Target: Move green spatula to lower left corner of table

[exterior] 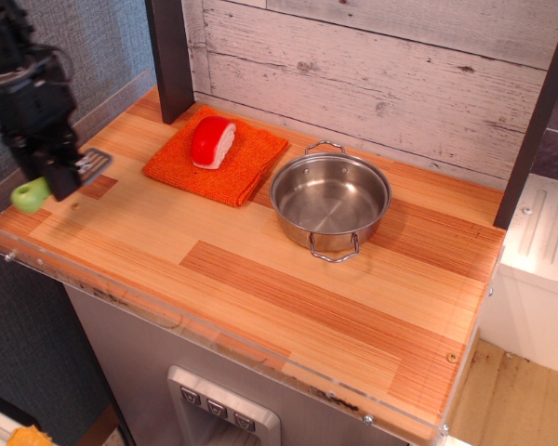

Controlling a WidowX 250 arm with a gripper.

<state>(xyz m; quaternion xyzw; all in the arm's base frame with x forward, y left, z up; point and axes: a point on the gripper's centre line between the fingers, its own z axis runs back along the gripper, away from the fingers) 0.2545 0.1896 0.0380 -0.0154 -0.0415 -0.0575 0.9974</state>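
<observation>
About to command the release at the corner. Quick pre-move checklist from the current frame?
1. Grasp: gripper shut on the green spatula, handle and grey blade stick out either side: ok.
2. Position: spatula is over the left corner of the table, near the acrylic rim: ok.
3. Height above the wood: cannot tell from this one view.
4. Handle inside the rim: cannot tell.
5. Pot and orange cloth clear of the arm: ok.
</observation>
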